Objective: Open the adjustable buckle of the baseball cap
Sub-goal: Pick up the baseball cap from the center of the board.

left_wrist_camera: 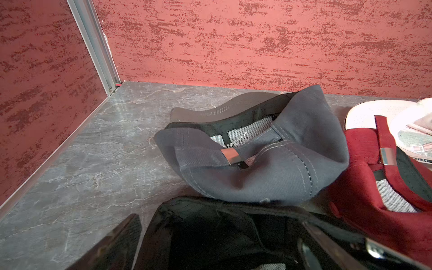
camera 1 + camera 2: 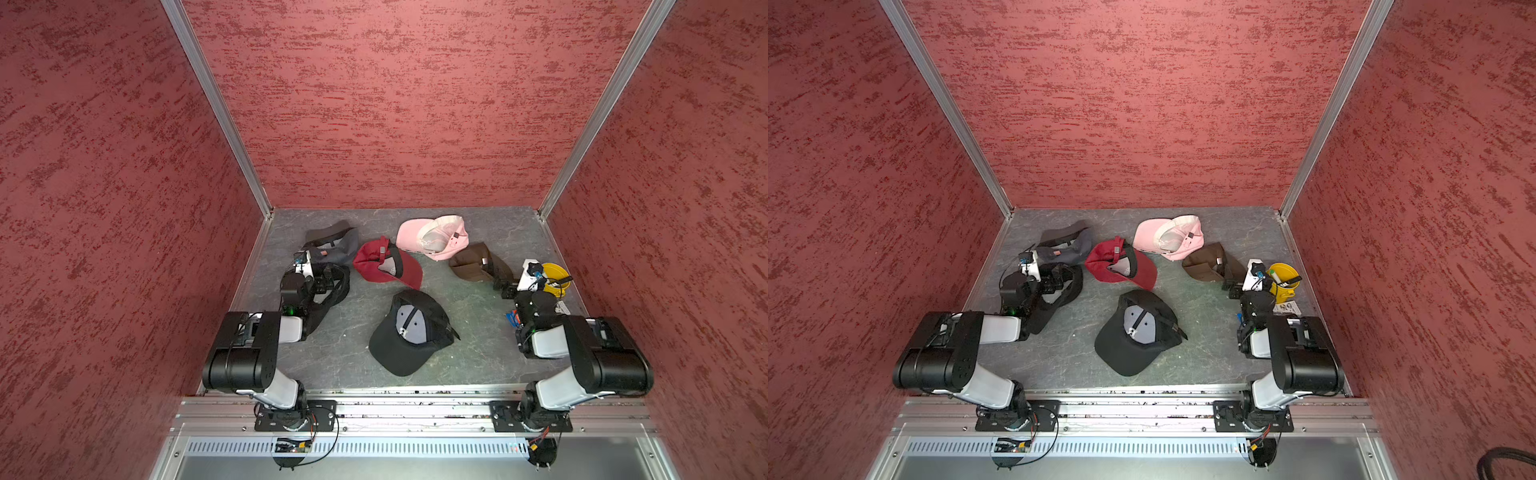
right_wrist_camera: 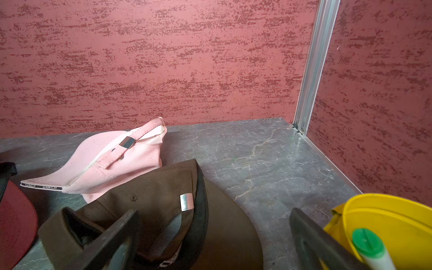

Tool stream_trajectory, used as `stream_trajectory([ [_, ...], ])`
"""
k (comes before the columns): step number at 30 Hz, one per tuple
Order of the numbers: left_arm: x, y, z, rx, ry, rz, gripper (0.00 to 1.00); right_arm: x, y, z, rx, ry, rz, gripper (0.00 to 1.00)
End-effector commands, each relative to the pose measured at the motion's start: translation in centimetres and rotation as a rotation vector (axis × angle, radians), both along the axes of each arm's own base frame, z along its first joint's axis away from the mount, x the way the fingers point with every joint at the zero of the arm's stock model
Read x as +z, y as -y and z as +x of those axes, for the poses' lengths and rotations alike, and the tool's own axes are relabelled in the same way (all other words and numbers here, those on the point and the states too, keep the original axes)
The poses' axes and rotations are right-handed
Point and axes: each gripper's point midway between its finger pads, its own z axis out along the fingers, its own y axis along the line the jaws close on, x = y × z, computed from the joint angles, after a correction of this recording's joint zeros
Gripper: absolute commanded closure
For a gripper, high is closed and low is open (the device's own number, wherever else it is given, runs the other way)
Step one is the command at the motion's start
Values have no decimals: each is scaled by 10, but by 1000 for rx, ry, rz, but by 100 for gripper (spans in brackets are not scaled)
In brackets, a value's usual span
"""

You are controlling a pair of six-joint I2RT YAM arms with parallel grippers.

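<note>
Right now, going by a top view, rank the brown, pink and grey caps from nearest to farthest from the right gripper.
1. brown cap, just beside the right gripper.
2. pink cap, farther back, toward the middle.
3. grey cap, far across on the left side.

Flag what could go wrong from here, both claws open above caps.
Right claw has a finger near the yellow cup; swinging could tip it. Grey cap touches the red cap and nears the black cap under the left claw; tugging one might drag others. That cap's buckle is hard to make out, so cloth may get pinched.
</note>
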Motion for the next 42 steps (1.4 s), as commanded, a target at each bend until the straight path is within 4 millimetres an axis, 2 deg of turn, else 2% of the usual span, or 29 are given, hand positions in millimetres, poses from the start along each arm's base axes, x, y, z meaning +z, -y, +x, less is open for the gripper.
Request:
stream_trajectory([
  [1, 4, -1, 2, -3, 10, -8, 0, 6, 0, 1, 1, 19, 1, 1],
  [38, 4, -1, 2, -7, 9, -13, 0, 6, 0, 1, 4, 20, 4, 1],
  [42, 14, -17, -3, 108, 32, -8, 0, 13, 18, 0, -104, 26, 45, 1],
])
